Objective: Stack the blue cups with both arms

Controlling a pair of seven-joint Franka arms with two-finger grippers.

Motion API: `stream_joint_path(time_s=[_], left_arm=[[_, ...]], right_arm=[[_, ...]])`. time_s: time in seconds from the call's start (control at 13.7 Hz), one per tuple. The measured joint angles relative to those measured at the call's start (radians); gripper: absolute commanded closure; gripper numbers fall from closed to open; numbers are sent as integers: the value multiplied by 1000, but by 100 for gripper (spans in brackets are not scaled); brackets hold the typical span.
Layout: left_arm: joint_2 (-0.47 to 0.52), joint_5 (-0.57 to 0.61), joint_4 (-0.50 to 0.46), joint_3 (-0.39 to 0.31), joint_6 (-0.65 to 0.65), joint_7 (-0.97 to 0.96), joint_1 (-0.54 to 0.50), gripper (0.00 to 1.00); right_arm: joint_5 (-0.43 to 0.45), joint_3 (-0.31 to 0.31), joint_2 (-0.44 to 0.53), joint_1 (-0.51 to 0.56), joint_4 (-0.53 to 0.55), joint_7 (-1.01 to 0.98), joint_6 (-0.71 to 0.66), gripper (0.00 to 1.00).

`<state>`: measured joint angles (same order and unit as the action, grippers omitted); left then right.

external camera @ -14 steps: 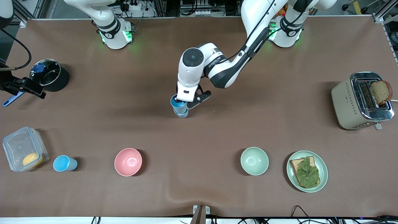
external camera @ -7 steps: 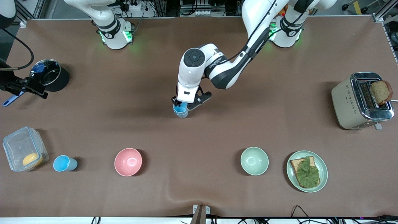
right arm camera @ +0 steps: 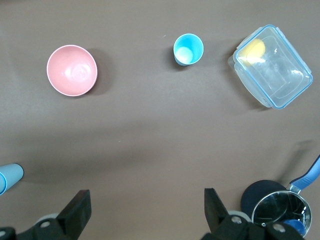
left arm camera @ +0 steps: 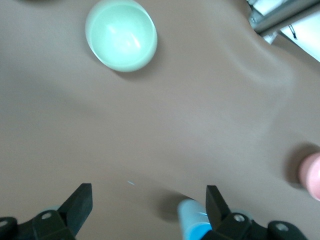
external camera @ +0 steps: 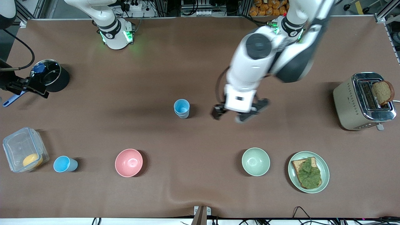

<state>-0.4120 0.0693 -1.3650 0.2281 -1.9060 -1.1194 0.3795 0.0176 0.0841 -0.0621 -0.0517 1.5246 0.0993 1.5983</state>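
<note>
At the right arm's end of the table, the right gripper (external camera: 18,89) hangs at about nine o'clock in the front view, over the brown table (external camera: 200,193) beside a black pot (external camera: 51,76); its fingers (right arm camera: 75,212) stand spread apart and bare, grasping nothing. At about eight o'clock sits a clear lidded box (external camera: 23,149) with something yellow inside, and just beside it a single blue cup (external camera: 64,164) stands upright on its own; the right wrist view shows the same cup (right arm camera: 188,49) between the box (right arm camera: 272,65) and the pink bowl (right arm camera: 72,70). The pink bowl (external camera: 128,162) is at about seven o'clock, level with that cup. Near the centre stands the stacked pair of blue cups (external camera: 182,108), one nested in the other, upright and free of either gripper. Toward three o'clock of the stack, the left gripper (external camera: 239,114) hovers over bare table, released, its fingers (left arm camera: 80,200) wide apart with nothing between them. A pale-green bowl (external camera: 255,161) sits at about five o'clock, a green plate (external camera: 323,162) with leaf-topped toast beside it, and a toaster (external camera: 353,103) holding a slice at three o'clock.
</note>
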Motion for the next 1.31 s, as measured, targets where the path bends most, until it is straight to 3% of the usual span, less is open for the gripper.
stream_joint_path(time_s=[0.22,0.58,0.87,1.31], left_arm=[[65,0,-12,0,119,313,-135,0],[188,0,-125,3,147,709,-346,0],[269,0,-181,4,164,806,-411,0],[329,0,-181,2,175,849,-443,0]], right_arm=[[0,0,0,0,0,0,-3,0],[0,0,0,0,2,0,-2,0],[0,-1,0,0,2,0,0,0],[0,-2,1,0,2,0,1,0]])
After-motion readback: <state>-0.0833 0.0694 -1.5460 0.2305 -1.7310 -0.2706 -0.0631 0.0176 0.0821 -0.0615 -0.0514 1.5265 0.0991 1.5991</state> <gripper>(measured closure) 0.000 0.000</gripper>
